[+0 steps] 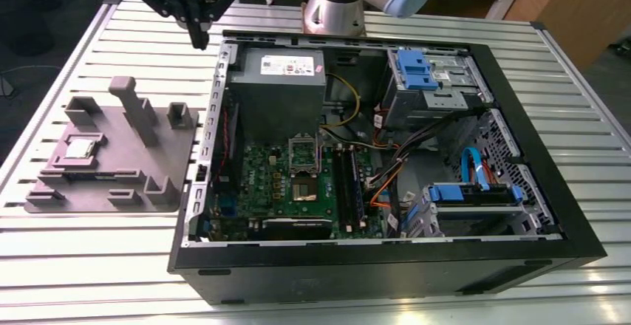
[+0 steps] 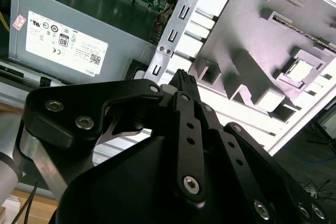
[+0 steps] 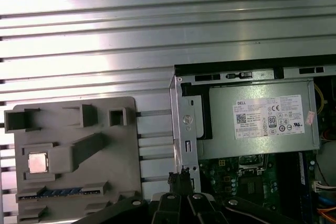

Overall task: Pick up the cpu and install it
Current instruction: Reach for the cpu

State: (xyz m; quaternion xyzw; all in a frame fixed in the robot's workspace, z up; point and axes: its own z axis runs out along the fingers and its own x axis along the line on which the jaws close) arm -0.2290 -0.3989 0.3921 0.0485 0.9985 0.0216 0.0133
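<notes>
hovering well apart from the cpu (image 1: 79, 148) on its grey plate (image 1: 182, 151), the gripper (image 1: 200, 40) was pressed together and empty; the pickup, unstarted, seemingly needed it spread.

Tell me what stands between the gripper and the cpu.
Nothing covers the cpu, bare in its recess on the grey plate. A tall upright block stands on the plate between it and the gripper, so a sideways approach might meet it.
</notes>
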